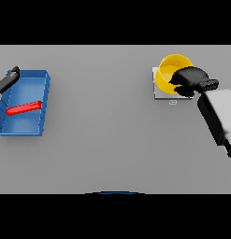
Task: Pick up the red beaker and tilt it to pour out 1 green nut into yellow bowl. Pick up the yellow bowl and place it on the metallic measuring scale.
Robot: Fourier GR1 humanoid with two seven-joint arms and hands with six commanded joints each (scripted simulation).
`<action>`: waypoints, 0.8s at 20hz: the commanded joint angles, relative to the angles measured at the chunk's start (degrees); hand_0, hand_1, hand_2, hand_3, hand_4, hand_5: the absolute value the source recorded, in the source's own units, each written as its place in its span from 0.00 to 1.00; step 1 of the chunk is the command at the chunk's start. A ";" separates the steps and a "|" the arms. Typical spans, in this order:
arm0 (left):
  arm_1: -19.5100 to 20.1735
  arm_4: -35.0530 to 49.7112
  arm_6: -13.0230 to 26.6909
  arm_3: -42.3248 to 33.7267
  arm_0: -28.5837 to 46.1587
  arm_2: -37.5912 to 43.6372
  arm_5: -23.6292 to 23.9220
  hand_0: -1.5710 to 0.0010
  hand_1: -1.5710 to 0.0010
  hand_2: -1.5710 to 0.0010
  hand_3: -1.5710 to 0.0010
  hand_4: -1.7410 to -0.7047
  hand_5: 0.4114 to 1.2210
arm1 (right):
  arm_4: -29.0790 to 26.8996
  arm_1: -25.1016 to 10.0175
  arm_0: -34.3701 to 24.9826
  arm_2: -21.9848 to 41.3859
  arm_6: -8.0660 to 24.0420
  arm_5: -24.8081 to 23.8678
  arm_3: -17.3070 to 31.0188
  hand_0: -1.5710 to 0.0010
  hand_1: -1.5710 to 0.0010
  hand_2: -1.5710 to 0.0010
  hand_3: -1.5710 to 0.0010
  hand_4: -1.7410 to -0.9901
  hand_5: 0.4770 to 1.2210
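The yellow bowl (169, 70) sits on the metallic scale (157, 95) at the far right of the table. My right hand (194, 80) covers the bowl's right and near rim, its fingers curled over the edge. The bowl's inside is partly hidden by the hand, and no green nut shows. The red beaker (24, 108) lies on its side inside a blue tray (42, 81) at the far left. My left hand (8, 78) hangs over the tray's far left corner with its fingers straight, holding nothing, above and apart from the beaker.
The scale's small display (172, 101) faces the near side. My right forearm (219, 116) slants in from the right edge. Bare grey table (103, 121) lies between the tray and the scale.
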 commanded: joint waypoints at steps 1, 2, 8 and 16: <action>0.02 0.24 -0.15 0.22 0.19 0.19 -0.18 1.00 1.00 1.00 1.00 0.98 0.38 | -0.35 -0.25 -0.03 -0.52 -0.91 0.27 0.44 0.28 0.16 0.15 0.33 0.05 1.00; -0.19 0.16 -0.63 0.81 -0.04 0.30 -0.36 1.00 1.00 1.00 1.00 0.97 0.38 | -0.61 -0.26 0.00 -0.82 -0.38 0.46 0.12 0.43 0.27 0.24 0.40 0.11 0.89; -0.53 -0.09 -1.03 1.41 -0.37 0.17 -0.71 1.00 1.00 1.00 1.00 0.98 0.37 | 0.03 -0.58 -1.00 -0.10 -0.97 1.90 1.50 0.85 0.76 0.67 0.67 0.32 0.54; -0.31 0.20 0.11 0.95 -0.97 0.34 -0.64 1.00 1.00 1.00 1.00 0.99 0.35 | 0.57 -0.49 -0.61 0.38 0.13 2.65 2.75 0.97 0.96 0.93 0.83 0.44 0.38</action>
